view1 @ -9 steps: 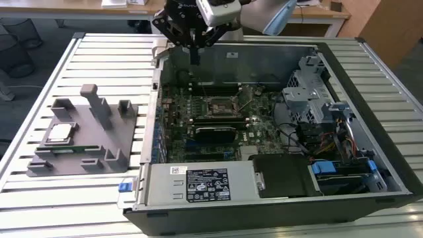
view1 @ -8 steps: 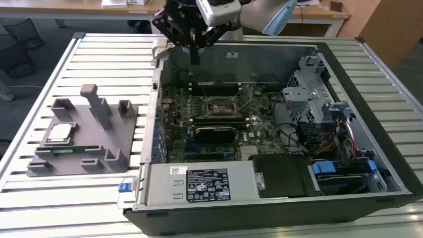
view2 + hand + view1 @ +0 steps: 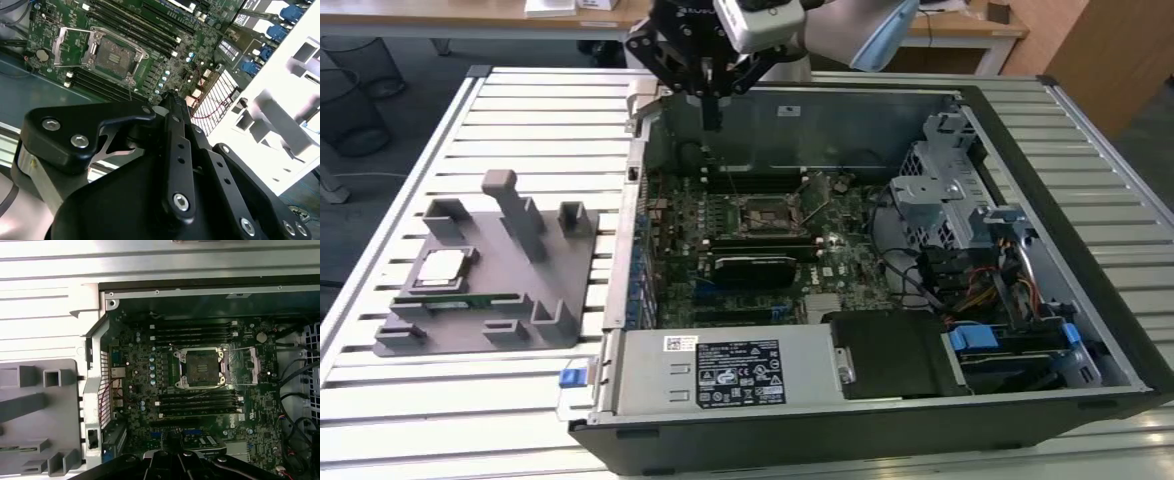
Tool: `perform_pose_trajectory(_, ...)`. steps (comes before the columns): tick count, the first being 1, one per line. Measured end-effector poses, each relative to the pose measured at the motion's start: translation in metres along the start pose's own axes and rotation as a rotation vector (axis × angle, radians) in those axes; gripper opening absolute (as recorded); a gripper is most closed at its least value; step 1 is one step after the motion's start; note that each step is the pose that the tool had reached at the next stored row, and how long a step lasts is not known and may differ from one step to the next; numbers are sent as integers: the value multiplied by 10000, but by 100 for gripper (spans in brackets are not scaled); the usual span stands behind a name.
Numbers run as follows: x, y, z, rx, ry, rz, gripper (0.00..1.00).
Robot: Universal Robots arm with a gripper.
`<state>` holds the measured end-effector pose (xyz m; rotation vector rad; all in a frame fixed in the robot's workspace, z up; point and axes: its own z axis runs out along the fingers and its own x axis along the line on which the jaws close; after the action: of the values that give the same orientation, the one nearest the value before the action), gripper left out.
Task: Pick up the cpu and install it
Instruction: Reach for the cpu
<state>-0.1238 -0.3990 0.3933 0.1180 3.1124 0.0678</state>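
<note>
The cpu (image 3: pixel 443 267), a flat silver square, lies on the grey holder (image 3: pixel 520 300) at the exterior view's left, outside the computer case. My gripper (image 3: pixel 710 112) hangs over the far wall of the open case, well away from the cpu, with its black fingers pressed together and nothing between them. In both wrist views the gripper (image 3: pixel 172 100) (image 3: pixel 172 447) looks down on the motherboard. The socket (image 3: pixel 761 212) (image 3: pixel 200 367) (image 3: pixel 112 55) stands bare, its metal load plate swung open to one side.
The holder also carries a narrow green memory stick (image 3: pixel 474 300) and several upright grey posts (image 3: pixel 520 215). Inside the case (image 3: pixel 1121 330) are a silver power supply (image 3: pixel 761 370), drive cages (image 3: pixel 947 190) and loose cables. The slatted metal table (image 3: pixel 520 110) surrounds both.
</note>
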Motion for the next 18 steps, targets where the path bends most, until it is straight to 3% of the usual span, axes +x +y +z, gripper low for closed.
perform_pose_trajectory(18, 126, -10, 2, 0, 0, 0, 11)
